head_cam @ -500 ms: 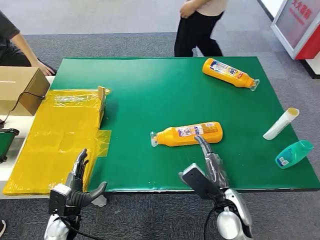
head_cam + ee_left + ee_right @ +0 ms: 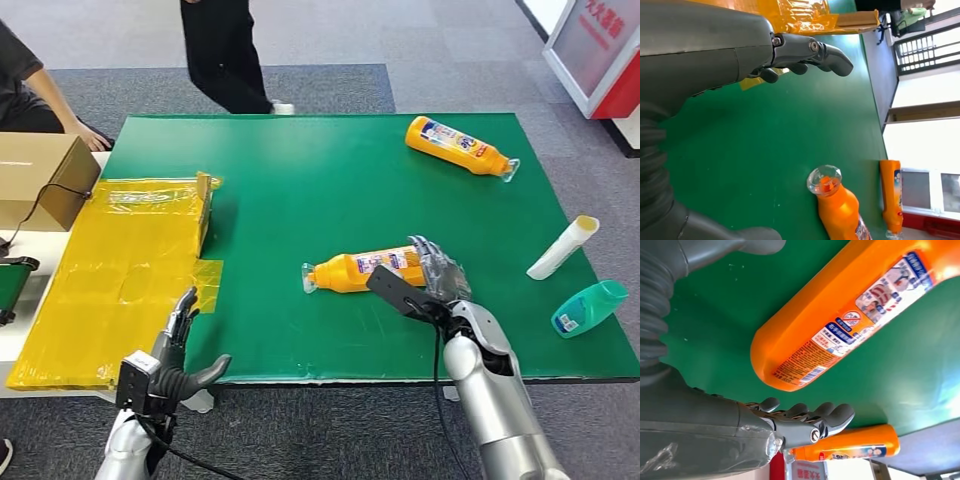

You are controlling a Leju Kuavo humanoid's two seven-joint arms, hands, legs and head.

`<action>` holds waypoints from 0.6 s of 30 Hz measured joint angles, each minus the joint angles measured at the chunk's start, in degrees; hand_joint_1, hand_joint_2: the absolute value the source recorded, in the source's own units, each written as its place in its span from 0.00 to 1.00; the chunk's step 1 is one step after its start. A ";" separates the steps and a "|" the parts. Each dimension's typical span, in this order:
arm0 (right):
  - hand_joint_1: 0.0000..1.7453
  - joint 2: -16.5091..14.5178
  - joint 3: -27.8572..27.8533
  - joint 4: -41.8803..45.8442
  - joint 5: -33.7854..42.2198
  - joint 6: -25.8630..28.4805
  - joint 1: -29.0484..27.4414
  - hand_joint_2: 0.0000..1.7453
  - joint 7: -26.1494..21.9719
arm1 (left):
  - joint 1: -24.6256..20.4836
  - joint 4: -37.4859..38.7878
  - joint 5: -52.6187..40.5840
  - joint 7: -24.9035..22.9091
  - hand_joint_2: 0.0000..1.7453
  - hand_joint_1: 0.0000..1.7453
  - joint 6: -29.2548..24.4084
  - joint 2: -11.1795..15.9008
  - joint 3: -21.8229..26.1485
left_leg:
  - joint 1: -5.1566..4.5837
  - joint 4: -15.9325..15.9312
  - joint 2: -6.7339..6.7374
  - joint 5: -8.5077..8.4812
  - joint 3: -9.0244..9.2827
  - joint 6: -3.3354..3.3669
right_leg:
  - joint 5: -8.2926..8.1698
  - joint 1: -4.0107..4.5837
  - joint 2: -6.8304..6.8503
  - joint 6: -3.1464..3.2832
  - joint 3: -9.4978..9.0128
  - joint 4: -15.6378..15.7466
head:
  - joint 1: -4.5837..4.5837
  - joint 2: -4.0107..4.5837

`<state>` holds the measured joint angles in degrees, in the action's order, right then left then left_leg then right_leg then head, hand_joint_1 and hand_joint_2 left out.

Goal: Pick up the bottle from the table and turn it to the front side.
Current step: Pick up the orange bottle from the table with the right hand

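The bottle (image 2: pixel 373 268) lay on its side near the middle of the green table (image 2: pixel 302 170), its clear cap (image 2: pixel 307 278) pointing toward the yellow sheet (image 2: pixel 113 270) and its flat base toward the table's right end. It was orange, long and flattened, tapering to a narrow neck. A white and blue label (image 2: pixel 870 305) with small print, a red mark and a barcode ran along its upward face. In the left wrist view the cap (image 2: pixel 824 179) looked faceted and see-through over an orange neck.

The right hand (image 2: pixel 430 275) was over the base end of the bottle, fingers (image 2: pixel 434 262) apart and stretched out, thumb (image 2: pixel 392 288) on the near side. In the right wrist view the fingers (image 2: pixel 806 415) lay just beside the bottle's base (image 2: pixel 764 365) with green table between them, so the hand was wide and held nothing.

The left hand (image 2: pixel 177 355) hung at the table's near edge, beside the yellow sheet and well apart from the bottle, fingers spread, holding nothing.

A second orange bottle (image 2: pixel 456 145) lay near the table's far right corner. A white tube (image 2: pixel 562 247) and a teal bottle (image 2: pixel 589 307) lay at the right end. A cardboard box (image 2: pixel 41 180) stood off the table's left end, and a person in dark trousers (image 2: pixel 223 55) stood beyond the far edge.
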<state>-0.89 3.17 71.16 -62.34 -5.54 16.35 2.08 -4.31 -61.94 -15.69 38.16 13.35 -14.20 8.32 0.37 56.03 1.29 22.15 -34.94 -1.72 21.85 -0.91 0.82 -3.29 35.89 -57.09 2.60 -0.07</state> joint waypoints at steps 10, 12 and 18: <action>0.00 1.68 0.03 -18.07 -7.88 0.85 11.12 1.00 1.85 | -1.44 2.52 3.76 0.00 1.00 0.00 -1.49 1.15 -4.85 | -0.04 0.00 -0.01 -0.07 -0.03 0.05 | -0.07 -0.08 0.00 -0.05 0.01 0.00 | -0.01 0.00; 0.00 1.72 0.11 -21.96 -9.59 1.18 13.51 1.00 2.17 | -1.68 3.04 4.16 0.00 1.00 0.00 -1.70 1.39 -5.96 | -0.05 0.00 -0.01 -0.10 -0.04 0.06 | -0.07 -0.08 0.00 -0.05 0.01 0.00 | 0.00 0.00; 0.00 1.66 0.79 -30.27 -13.15 1.27 18.51 1.00 3.28 | -2.21 4.06 4.86 0.01 1.00 0.00 -2.02 1.73 -8.16 | -0.05 0.00 -0.01 -0.11 -0.05 0.06 | -0.07 -0.08 0.01 -0.06 0.01 0.00 | 0.00 0.00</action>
<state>0.77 3.96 40.89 -75.49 -4.27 34.86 5.36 -6.52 -57.88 -10.83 38.17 11.33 -12.47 0.16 0.33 56.03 1.28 22.03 -34.99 -1.66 21.78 -0.99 0.83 -3.35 35.90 -57.09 2.60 -0.07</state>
